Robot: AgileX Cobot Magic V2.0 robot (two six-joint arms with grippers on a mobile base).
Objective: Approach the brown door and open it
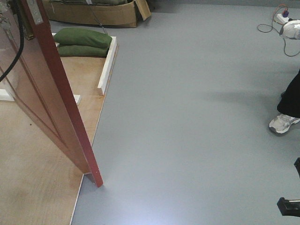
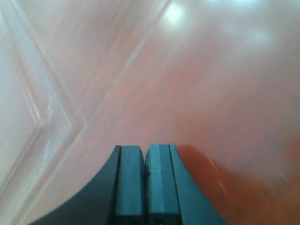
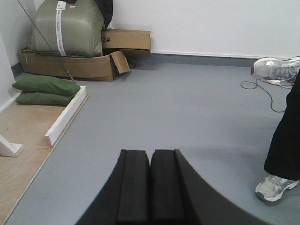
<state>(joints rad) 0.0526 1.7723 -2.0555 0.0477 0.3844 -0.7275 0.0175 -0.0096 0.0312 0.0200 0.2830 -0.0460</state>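
The brown door (image 1: 44,101) stands at the left of the front view, swung partly open, its red edge facing me and a silvery lock plate (image 1: 34,11) near the top. Its glossy panel face (image 2: 197,79) fills the left wrist view, with a recessed moulding at the left. My left gripper (image 2: 144,150) is shut and empty, tips right up against the door face. My right gripper (image 3: 150,153) is shut and empty over the grey floor, away from the door; part of that arm shows at the lower right of the front view (image 1: 287,206).
The door stands on a plywood floor board (image 1: 33,159) with white frame braces (image 1: 107,65). Green sandbags (image 1: 83,41) and a cardboard box (image 1: 96,13) lie behind. A person's leg and shoe (image 1: 283,123) stand at the right, with a cable (image 1: 269,26) on the floor.
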